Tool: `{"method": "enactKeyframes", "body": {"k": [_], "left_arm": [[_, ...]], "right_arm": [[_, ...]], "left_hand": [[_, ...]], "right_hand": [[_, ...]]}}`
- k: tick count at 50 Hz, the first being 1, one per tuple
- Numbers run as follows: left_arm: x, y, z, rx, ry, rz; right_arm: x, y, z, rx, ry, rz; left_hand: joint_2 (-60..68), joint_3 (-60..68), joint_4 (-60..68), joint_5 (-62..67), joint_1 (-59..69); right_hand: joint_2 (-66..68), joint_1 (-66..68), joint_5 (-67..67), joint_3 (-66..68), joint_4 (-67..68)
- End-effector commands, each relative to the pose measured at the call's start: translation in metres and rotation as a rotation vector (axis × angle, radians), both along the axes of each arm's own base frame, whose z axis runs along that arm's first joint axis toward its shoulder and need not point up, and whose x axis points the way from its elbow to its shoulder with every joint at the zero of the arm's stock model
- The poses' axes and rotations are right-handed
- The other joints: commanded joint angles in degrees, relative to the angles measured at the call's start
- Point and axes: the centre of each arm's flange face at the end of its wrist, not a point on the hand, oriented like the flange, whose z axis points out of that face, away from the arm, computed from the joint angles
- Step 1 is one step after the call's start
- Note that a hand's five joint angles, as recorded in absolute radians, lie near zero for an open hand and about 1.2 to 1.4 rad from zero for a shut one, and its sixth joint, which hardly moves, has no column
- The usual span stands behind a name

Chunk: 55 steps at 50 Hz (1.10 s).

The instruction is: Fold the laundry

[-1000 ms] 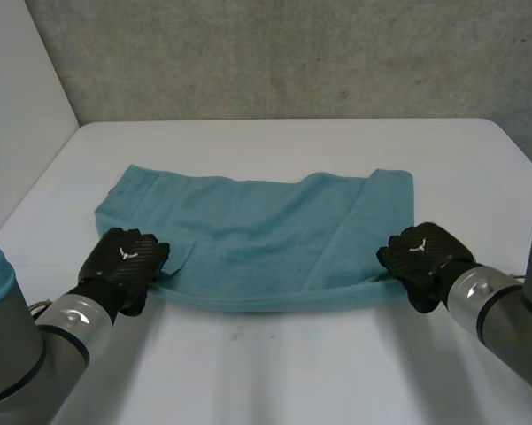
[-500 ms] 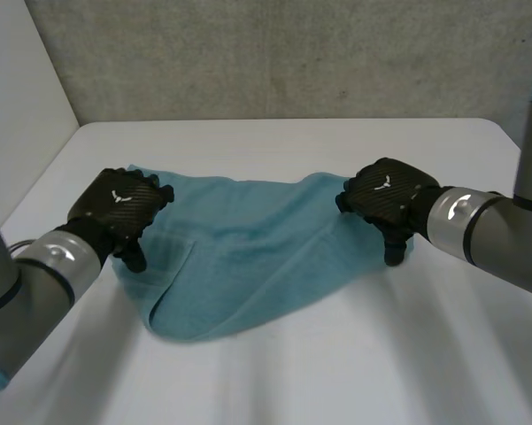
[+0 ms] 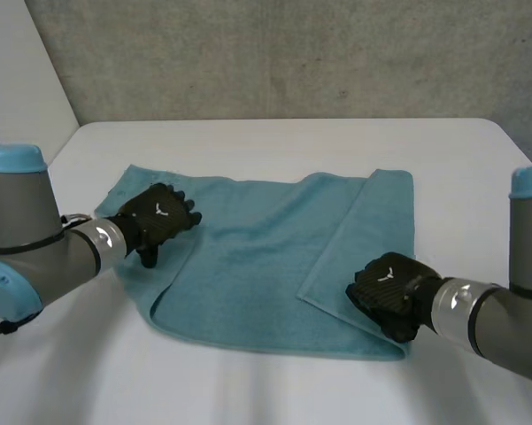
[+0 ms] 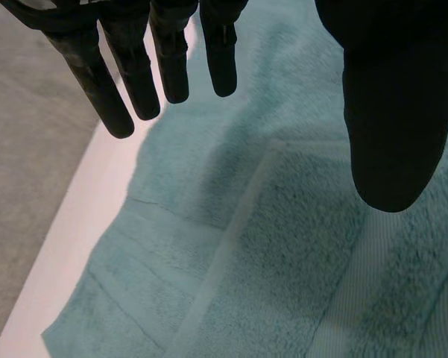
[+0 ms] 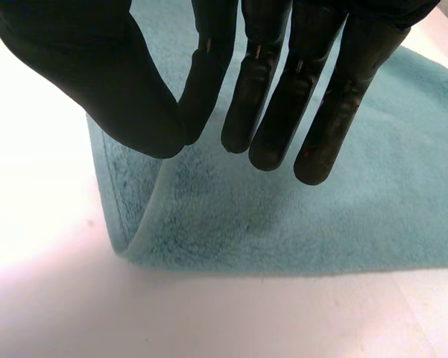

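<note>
Towel (image 3: 248,257) edge under right hand (image 3: 385,285), not held; left hand (image 3: 159,217) fingers spread above.

Head camera looks down, wrist cameras close, shared towel (image 3: 248,257)

- The towel (image 3: 257,257) lay spread on the counter (image 3: 274,142), in the middle of it.
- A wall (image 3: 292,53) stood behind the counter.
- The right side of the towel lay folded over on top of the rest.
- The left hand (image 3: 159,217) was over the left part of the towel, near the far left corner.
- The right hand (image 3: 385,288) was at the near right corner of the towel.
- The two hands were well apart, with the middle of the towel between them.
</note>
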Motion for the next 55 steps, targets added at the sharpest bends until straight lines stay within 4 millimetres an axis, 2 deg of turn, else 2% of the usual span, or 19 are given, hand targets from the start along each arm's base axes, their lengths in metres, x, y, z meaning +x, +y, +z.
{"method": "enactKeyframes", "body": {"k": [1, 13, 16, 21, 28, 32, 36, 37, 39, 41, 43, 46, 50, 51, 55], "left_arm": [[0.003, -0.003, -0.011, 0.059, -0.098, -0.056], [0.002, -0.003, -0.021, 0.087, -0.123, -0.076], [0.002, -0.005, -0.02, 0.089, -0.123, -0.072], [0.003, -0.007, -0.019, 0.089, -0.129, -0.056], [0.005, -0.01, -0.018, 0.079, -0.149, -0.026], [0.005, -0.009, -0.018, 0.076, -0.152, -0.028], [0.006, -0.01, -0.016, 0.069, -0.155, -0.023], [0.006, -0.011, -0.014, 0.063, -0.154, -0.023], [0.006, -0.01, -0.014, 0.064, -0.153, -0.022], [0.01, -0.011, -0.012, 0.058, -0.154, -0.013], [0.012, -0.011, -0.007, 0.048, -0.152, -0.005], [0.015, -0.012, -0.003, 0.036, -0.15, 0.01], [0.04, -0.019, 0.006, -0.001, -0.185, 0.133], [0.04, -0.019, 0.006, -0.001, -0.185, 0.133], [0.058, -0.009, 0.014, 0.007, -0.195, 0.2]], "right_arm": [[-0.009, -0.002, -0.013, -0.027, -0.013, -0.037], [-0.016, -0.006, -0.017, -0.018, -0.011, -0.064], [-0.016, -0.006, -0.017, -0.016, -0.015, -0.063], [-0.016, -0.005, -0.018, -0.012, -0.013, -0.061], [-0.016, -0.004, -0.019, -0.007, -0.014, -0.059], [-0.016, -0.003, -0.019, -0.004, -0.014, -0.056], [-0.016, -0.004, -0.019, -0.007, -0.015, -0.058], [-0.016, -0.004, -0.019, -0.007, -0.015, -0.058], [-0.016, -0.004, -0.019, -0.007, -0.015, -0.058], [-0.016, -0.004, -0.019, -0.007, -0.014, -0.059], [-0.016, -0.005, -0.018, -0.014, -0.016, -0.062], [-0.018, -0.013, -0.017, -0.044, -0.028, -0.08], [-0.02, -0.022, -0.013, -0.072, -0.057, -0.117], [-0.02, -0.023, -0.011, -0.071, -0.067, -0.126], [-0.021, -0.032, 0.008, -0.094, -0.132, -0.175]], "left_hand": [[-2.71, -2.93, -2.4, -2.01, -2.49], [-2.21, -2.43, -1.91, -1.52, -1.99], [3.66, 3.44, 3.96, 4.36, 3.88], [25.01, 24.79, 25.31, 25.71, 25.23], [24.71, 24.49, 25.01, 25.41, 24.93], [14.8, 14.58, 15.1, 15.49, 15.02], [17.47, 17.25, 17.78, 18.17, 17.69], [32.13, 31.91, 32.43, 32.83, 32.35], [37.44, 37.22, 37.74, 38.14, 37.66], [54.4, 54.18, 54.71, 55.1, 54.62], [59.12, 58.9, 59.43, 59.82, 59.34], [59.17, 58.95, 59.47, 59.86, 59.39], [59.17, 58.95, 59.47, 59.86, 59.39], [59.17, 58.95, 59.47, 59.86, 59.39], [59.17, 58.95, 59.47, 59.86, 59.39]], "right_hand": [[0.28, 9.17, 0.25, 0.39, 0.39], [-0.73, 8.15, -0.76, -0.63, -0.62], [-1.23, 7.65, -1.26, -1.13, -1.12], [-1.91, 6.98, -1.94, -1.8, -1.8], [-1.91, 6.98, -1.94, -1.8, -1.8], [-1.91, 6.98, -1.94, -1.8, -1.8], [-2.08, 6.81, -2.11, -1.97, -1.97], [-2.08, 6.81, -2.11, -1.97, -1.97], [-2.24, 6.64, -2.27, -2.14, -2.13], [-2.25, 6.64, -2.28, -2.14, -2.14], [-2.08, 6.81, -2.11, -1.97, -1.97], [-2.58, 6.31, -2.61, -2.47, -2.47], [-5.94, 2.95, -5.97, -5.83, -5.83], [-7.11, 1.77, -7.14, -7.01, -7.0], [-16.02, -7.14, -16.05, -15.92, -15.91]]}}
